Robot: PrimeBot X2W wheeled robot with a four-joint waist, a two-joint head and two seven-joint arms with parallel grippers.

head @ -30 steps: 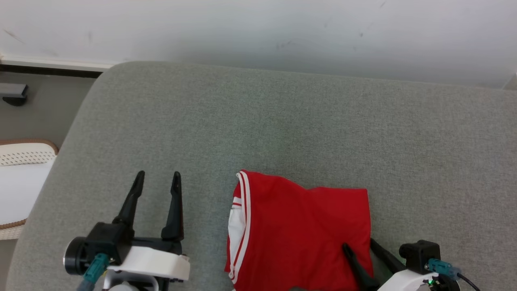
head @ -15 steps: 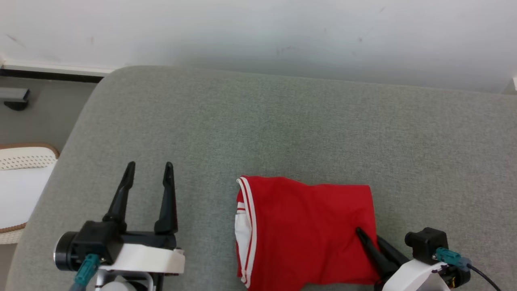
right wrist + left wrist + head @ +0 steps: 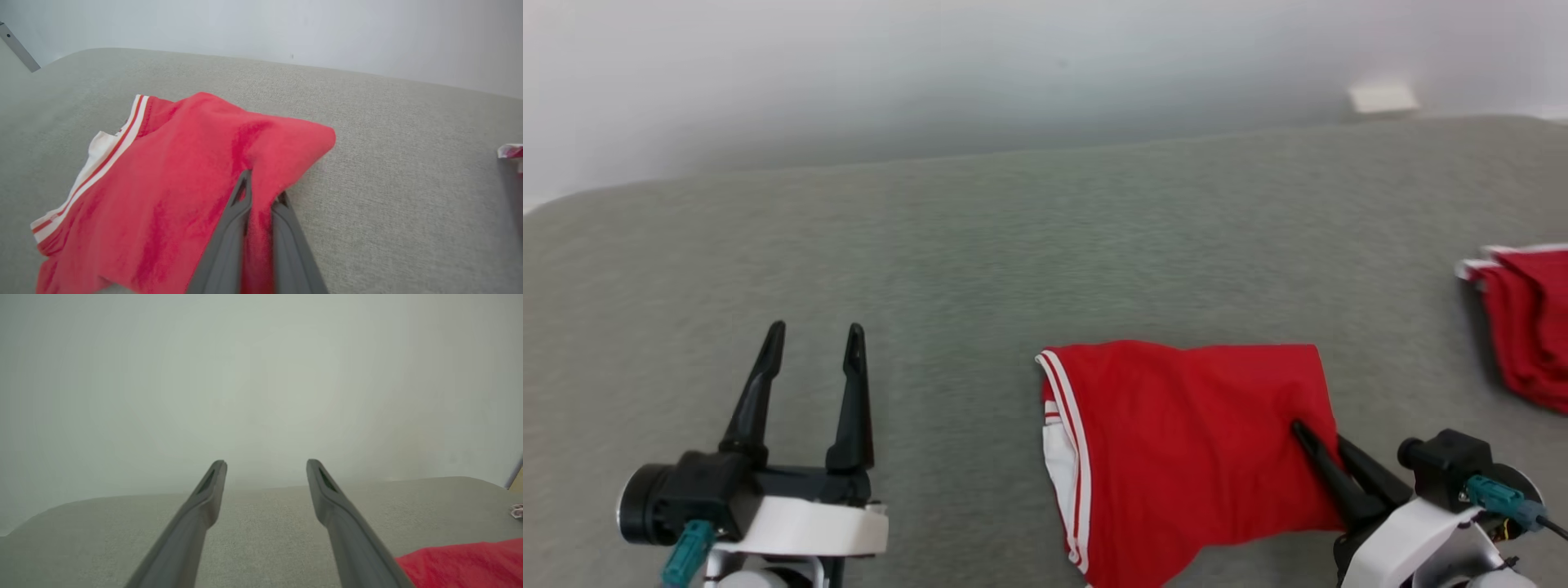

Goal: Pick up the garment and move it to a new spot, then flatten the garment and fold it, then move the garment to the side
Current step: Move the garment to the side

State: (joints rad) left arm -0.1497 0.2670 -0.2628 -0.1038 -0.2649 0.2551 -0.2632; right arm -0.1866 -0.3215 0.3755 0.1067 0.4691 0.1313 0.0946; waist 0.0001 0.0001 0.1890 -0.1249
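Note:
The garment [image 3: 1184, 441] is red with white stripes along its left hem and lies folded on the grey cushion [image 3: 1013, 245]. My right gripper [image 3: 1319, 433] is shut on its right edge. In the right wrist view the red cloth [image 3: 171, 183] is pinched and raised between the fingers of my right gripper [image 3: 263, 185]. My left gripper [image 3: 814, 328] hovers open over bare cushion to the left of the garment, holding nothing. The left wrist view shows that gripper [image 3: 266, 462] with its fingers spread, and a corner of the garment [image 3: 461, 563] at the lower right.
Another red and white cloth [image 3: 1527, 318] lies at the cushion's right edge, its corner [image 3: 510, 151] showing in the right wrist view. A pale wall runs behind the cushion. Bare grey cushion stretches beyond and left of the garment.
My right gripper has shut on the garment's right edge and drawn it well to the right. The head camera has swung right, bringing the other red cloth into view.

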